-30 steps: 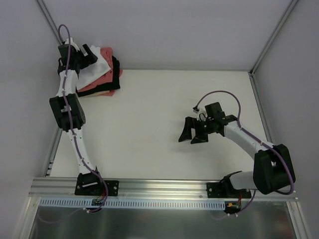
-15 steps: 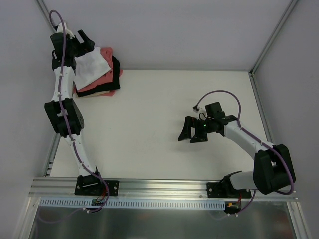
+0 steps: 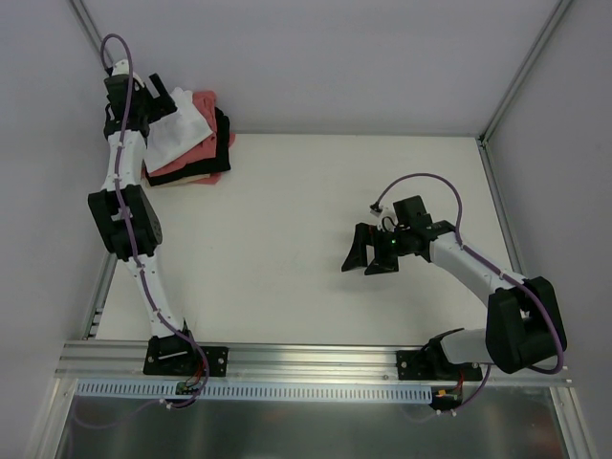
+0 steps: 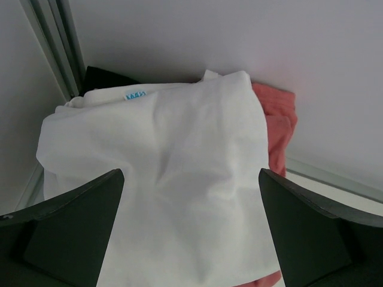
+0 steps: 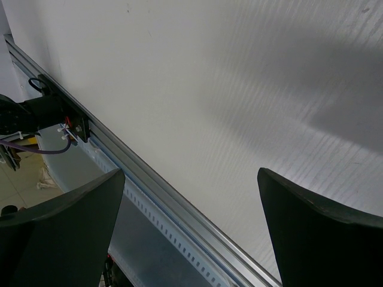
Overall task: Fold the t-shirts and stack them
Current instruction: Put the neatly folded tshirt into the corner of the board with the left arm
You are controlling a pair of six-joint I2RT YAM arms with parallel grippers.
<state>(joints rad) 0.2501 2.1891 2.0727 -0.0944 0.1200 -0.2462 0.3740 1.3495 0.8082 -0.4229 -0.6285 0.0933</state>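
Right hand, nearest my base: I am holding it spread wide and empty, hovering over the table with nothing between the fingers. Left hand, reaching into the far-left corner: I am holding it released as well, fingers wide apart, poised directly over the white shirt; contact I cannot confirm. That shirt is lying folded, slightly rumpled, on top of the stack, above the salmon-pink shirt, black shirt and cream shirt, against the far wall. Assessment: I am finishing the stacking step. The next move is calling for a straight lift clear without snagging the top layer, or a light squaring of its edges.
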